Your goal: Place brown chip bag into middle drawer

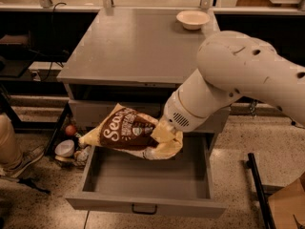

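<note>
The brown chip bag [127,133], dark brown with white script and pale yellow ends, hangs in the air over the back left part of the open middle drawer [143,179]. My gripper [161,133] is shut on the bag's right end, hidden behind the crumpled yellow foil under the white wrist. The drawer is pulled far out, its grey floor bare, with a small black bar handle on its front [143,209]. The drawer front of the tier above is partly hidden behind the bag and arm.
A small cream bowl [192,18] sits at the back right of the grey cabinet top [128,46]. Small objects lie on the floor left of the cabinet [66,144]. A person's leg and shoe are at the left edge [14,151]. A black bar stands at right [259,190].
</note>
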`<move>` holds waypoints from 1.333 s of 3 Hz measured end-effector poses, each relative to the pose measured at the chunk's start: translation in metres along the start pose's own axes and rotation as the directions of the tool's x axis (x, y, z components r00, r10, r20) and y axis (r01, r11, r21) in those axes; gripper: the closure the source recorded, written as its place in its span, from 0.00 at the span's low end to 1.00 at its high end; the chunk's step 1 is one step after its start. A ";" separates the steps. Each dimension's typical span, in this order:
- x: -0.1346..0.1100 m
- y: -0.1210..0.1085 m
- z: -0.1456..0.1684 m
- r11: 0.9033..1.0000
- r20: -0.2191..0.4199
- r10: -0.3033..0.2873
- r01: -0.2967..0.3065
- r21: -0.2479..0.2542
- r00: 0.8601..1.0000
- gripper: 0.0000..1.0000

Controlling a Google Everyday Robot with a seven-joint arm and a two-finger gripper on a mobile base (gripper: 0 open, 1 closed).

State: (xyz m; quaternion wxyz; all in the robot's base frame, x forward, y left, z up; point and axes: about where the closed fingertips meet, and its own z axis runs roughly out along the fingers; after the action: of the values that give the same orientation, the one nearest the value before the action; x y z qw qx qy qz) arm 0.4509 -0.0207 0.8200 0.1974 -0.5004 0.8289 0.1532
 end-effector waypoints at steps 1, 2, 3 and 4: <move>0.000 0.000 0.000 1.000 0.000 0.000 0.000 0.000 1.000 1.00; 0.003 -0.001 0.013 0.999 -0.065 0.033 -0.033 0.001 0.997 1.00; 0.031 -0.015 0.063 0.990 -0.120 0.134 -0.137 -0.019 0.984 1.00; 0.065 -0.042 0.127 0.962 -0.092 0.269 -0.273 -0.025 0.959 1.00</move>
State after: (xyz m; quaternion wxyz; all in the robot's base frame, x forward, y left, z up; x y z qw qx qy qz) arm 0.4835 -0.0320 0.6749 0.1286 -0.3921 0.8944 0.1724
